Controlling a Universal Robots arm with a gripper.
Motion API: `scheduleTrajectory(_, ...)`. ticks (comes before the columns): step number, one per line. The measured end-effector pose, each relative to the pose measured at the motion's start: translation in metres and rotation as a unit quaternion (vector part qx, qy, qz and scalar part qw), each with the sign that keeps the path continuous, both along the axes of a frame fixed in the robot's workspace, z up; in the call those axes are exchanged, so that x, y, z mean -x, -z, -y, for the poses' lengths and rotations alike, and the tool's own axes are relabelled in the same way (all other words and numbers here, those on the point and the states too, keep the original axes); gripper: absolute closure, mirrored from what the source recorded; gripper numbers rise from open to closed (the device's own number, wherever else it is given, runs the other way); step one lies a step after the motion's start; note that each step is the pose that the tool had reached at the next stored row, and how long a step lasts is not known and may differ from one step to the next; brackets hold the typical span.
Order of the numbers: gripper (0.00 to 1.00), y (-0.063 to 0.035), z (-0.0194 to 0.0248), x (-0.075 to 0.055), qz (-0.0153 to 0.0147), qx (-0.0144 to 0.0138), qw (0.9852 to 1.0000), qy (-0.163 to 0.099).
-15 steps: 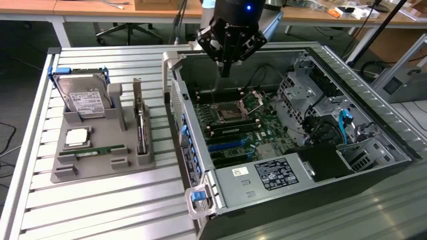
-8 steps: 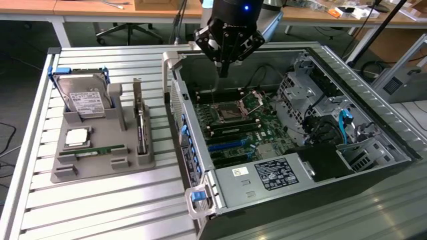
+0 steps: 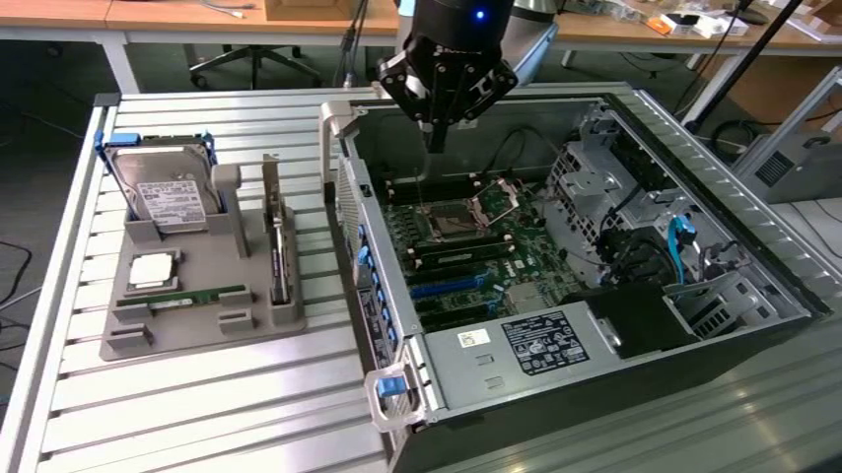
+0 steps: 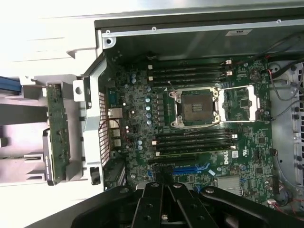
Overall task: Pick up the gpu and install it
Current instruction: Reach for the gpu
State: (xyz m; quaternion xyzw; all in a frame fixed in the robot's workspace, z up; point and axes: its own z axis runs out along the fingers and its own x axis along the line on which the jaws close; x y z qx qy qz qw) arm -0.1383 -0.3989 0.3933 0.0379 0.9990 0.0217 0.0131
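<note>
Hovering over the open computer case [image 3: 632, 414], upper centre, fingers [image 3: 436, 133] pinched together on nothing; at the exterior view's left, gpu [image 3: 278, 236] slotted on edge in grey holder [image 3: 197, 330], probably for easy grasping.

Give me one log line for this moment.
pincer: shut, empty, above open computer case | gpu: upright in grey holder, untouched | install: not begun

gpu [image 3: 278, 251] in holder [image 3: 197, 333], claw [image 3: 436, 138] above case [image 3: 632, 414]
</note>
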Motion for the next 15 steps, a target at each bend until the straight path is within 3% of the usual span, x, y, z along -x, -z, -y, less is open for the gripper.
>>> scheduleTrajectory(15,0.89,0.0,0.0,0.0091,0.0,0.0,1.0,0.0)
